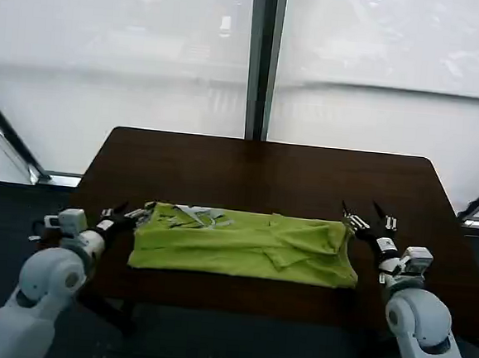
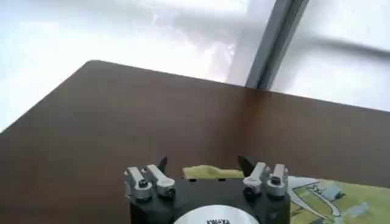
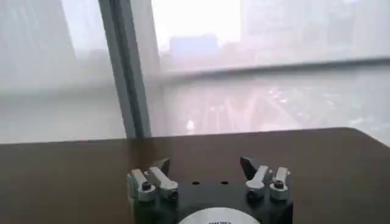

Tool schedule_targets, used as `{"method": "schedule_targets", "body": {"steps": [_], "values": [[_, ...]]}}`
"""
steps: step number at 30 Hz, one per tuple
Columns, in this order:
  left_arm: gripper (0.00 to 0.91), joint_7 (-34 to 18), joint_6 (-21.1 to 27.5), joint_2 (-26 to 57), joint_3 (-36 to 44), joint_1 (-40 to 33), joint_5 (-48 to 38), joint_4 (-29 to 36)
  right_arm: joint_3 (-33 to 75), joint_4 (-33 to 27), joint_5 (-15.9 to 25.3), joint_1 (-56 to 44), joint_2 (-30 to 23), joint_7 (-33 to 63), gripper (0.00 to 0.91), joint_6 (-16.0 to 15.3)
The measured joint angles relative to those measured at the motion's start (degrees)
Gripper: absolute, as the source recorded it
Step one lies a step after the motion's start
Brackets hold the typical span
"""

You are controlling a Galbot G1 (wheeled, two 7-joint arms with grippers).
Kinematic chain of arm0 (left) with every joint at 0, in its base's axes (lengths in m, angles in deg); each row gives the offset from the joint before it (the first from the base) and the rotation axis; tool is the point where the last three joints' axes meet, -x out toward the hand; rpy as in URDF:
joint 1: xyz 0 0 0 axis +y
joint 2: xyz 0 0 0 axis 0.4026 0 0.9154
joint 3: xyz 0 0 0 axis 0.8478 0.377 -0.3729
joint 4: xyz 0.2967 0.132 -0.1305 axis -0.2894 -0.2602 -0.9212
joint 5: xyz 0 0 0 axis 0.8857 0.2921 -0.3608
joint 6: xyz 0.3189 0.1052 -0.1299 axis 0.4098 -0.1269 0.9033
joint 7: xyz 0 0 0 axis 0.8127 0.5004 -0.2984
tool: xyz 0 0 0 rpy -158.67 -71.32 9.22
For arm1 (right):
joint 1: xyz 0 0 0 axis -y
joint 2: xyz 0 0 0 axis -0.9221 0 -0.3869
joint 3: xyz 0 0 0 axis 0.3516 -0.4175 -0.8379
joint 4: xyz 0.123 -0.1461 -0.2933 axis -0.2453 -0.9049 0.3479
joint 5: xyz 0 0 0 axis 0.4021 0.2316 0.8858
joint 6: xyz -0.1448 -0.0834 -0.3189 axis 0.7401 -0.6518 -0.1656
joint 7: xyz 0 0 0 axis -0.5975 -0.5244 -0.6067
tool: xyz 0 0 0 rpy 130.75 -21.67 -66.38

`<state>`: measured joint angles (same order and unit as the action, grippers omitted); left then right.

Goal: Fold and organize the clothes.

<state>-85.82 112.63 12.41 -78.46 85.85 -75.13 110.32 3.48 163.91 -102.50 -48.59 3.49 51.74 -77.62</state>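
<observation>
Head view: lime-green t-shirt [image 1: 247,246] folded into a wide band on the dark brown desk [image 1: 257,168], lying near the desk's front edge; its long axis runs parallel to that edge, from the left side toward the right; the fabric is rumpled, with loose folds bunched toward the right end; a patch of white printed graphic [image 1: 197,215] shows at the back-left corner of the band. Left gripper [image 1: 129,214] sits low at the shirt's left end, just beside the cloth, jaws spread wide and holding nothing; the left wrist view shows its fingertips [image 2: 162,163] above bare wood with the green edge between them. Right gripper [image 1: 368,216] stands just beside the shirt's back-right corner, jaws likewise wide apart and empty; its fingertips [image 3: 247,164] point toward the window.
</observation>
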Motion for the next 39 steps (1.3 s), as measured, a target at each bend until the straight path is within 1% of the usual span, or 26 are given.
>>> {"method": "schedule_targets", "body": {"steps": [1, 4, 6, 8, 14, 17, 25, 39], "values": [[0.878, 1.54, 1.69, 1.63, -0.93, 0.92, -2.64, 0.85, 0.78, 1.2, -0.49, -1.53, 0.42, 0.01, 0.878, 0.05], [0.878, 3.79, 5.66, 5.71, -4.16, 3.44, -9.97, 2.16, 2.79, 4.39, -1.15, -5.4, 0.8, -0.07, 0.878, 0.33], [0.878, 5.85, 6.37, 8.18, -6.32, 5.21, -14.77, 2.34, 4.12, 6.56, -1.17, -7.86, 0.77, -0.26, 0.878, 0.84], [0.878, 7.3, 6.37, 10.08, -7.61, 6.3, -17.18, 2.32, 5.1, 8.37, -1.08, -9.97, 0.42, -0.33, 0.878, 1.21], [0.878, 8.53, 6.39, 11.29, -7.87, 6.54, -17.31, 0.44, 6.64, 11.98, -0.93, -13.66, -0.41, -0.35, 0.878, 1.19], [0.878, 8.63, 6.4, 11.96, -7.46, 7.1, -17.78, -0.74, 7.1, 12.77, -0.91, -14.37, -0.57, -0.37, 0.878, 1.04], [0.878, 8.53, 6.4, 11.29, -5.55, 6.56, -17.6, -2.87, 7.03, 13.55, -0.56, -14.85, -1.28, -0.28, 0.878, 0.4], [0.878, 8.73, 6.11, 7.35, -0.86, 5.26, -15.46, -3.14, 6.74, 14.36, 0.14, -15.31, -2.14, -0.24, 0.878, 0.32]]}}
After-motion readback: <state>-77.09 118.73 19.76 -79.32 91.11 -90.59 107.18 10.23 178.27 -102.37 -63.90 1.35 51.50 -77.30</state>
